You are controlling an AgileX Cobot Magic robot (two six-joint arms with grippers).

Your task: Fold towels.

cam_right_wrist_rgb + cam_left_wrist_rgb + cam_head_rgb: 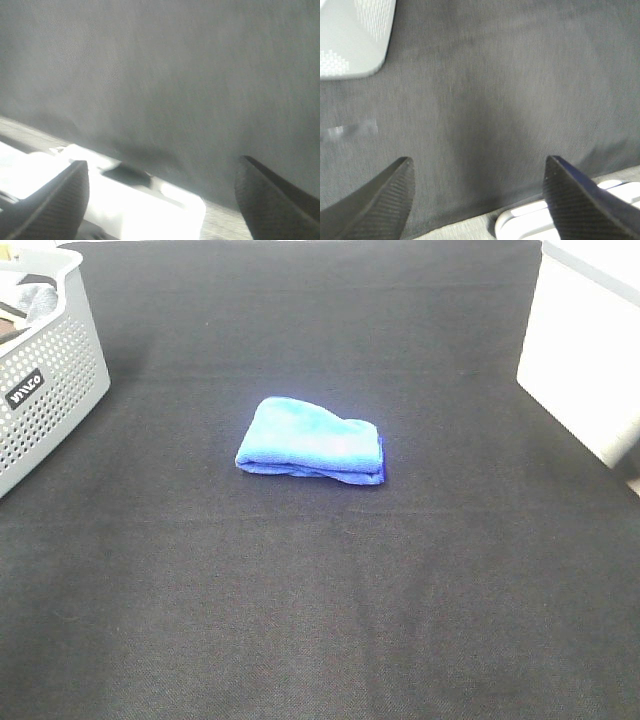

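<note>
The towel lies folded into a compact bundle at frame centre, so little seems left; my left gripper and right gripper gape wide, empty.

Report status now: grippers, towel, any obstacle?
Left gripper open, right gripper open, both empty. Blue towel folded, mid-table. Grey basket far left, not obstructing.

A black woven cloth is spread over the tabletop and fills most of the high view. A grey perforated basket is set at the far left edge, cut off by the frame; a dark label with white lettering is fixed to its wall, and grey cloth is seen inside. A white surface is seen past the right edge.
</note>
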